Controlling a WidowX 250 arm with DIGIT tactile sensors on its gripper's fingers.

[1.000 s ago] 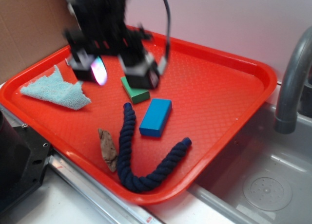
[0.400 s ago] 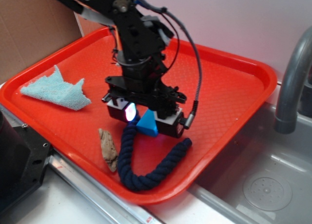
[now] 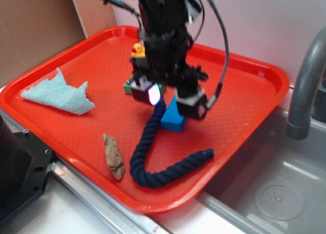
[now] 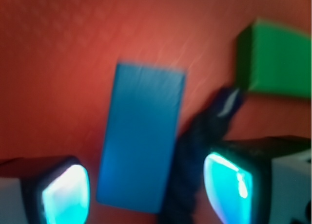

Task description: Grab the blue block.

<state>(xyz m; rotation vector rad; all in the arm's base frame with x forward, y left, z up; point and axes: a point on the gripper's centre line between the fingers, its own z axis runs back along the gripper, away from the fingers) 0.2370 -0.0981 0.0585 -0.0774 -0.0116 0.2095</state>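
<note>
- The tool [image 3: 170, 103] stands spread, its two lit pads either side of the blue block [image 3: 173, 117] but not pressed on it; the wrist view shows the block [image 4: 141, 136] lying in the gap with red surface showing on its left.
- A moment ago the tool sat higher and nearer the front edge of the tray; now it has shifted back and right, and the block with it, so the block looks nudged along rather than gripped.
- The navy rope [image 3: 153, 157] has been dragged too: its upper end now runs straight up into the gap, and in the wrist view the rope [image 4: 195, 151] lies between the block and the right pad.
- That matters, I think: closing now may pinch rope together with block, or tip the block out.
- The green block [image 3: 128, 86] lies just behind the tool, partly hidden.
- A yellow duck [image 3: 137, 50] peeks out further back.
- The pale blue cloth [image 3: 60, 95] rests by the left edge of the red tray [image 3: 239, 86], and a brown scrap [image 3: 113, 156] near the front edge.
</note>
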